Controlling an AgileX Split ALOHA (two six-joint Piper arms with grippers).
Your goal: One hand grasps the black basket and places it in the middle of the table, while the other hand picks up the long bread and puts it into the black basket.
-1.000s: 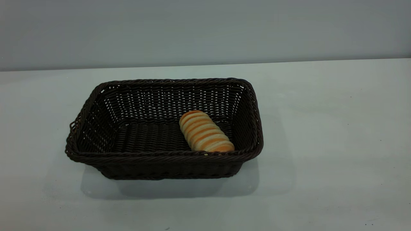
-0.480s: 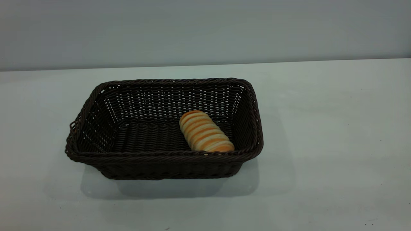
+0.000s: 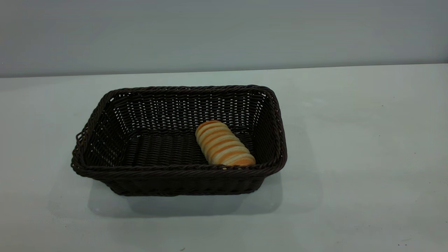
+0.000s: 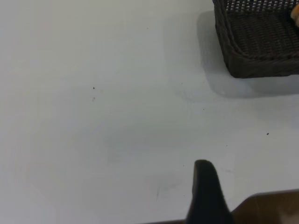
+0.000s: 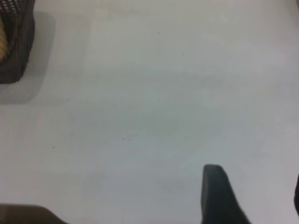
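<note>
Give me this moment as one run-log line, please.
bread: in basket, right end | basket: on table, mid-left | left gripper: over bare table, away from basket | right gripper: over bare table, open

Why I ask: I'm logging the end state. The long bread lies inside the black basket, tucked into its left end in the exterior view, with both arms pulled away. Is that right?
Not quite. The exterior view shows the long bread inside the black basket but toward its right end, not its left. The rest stands: neither arm is near the basket.
</note>
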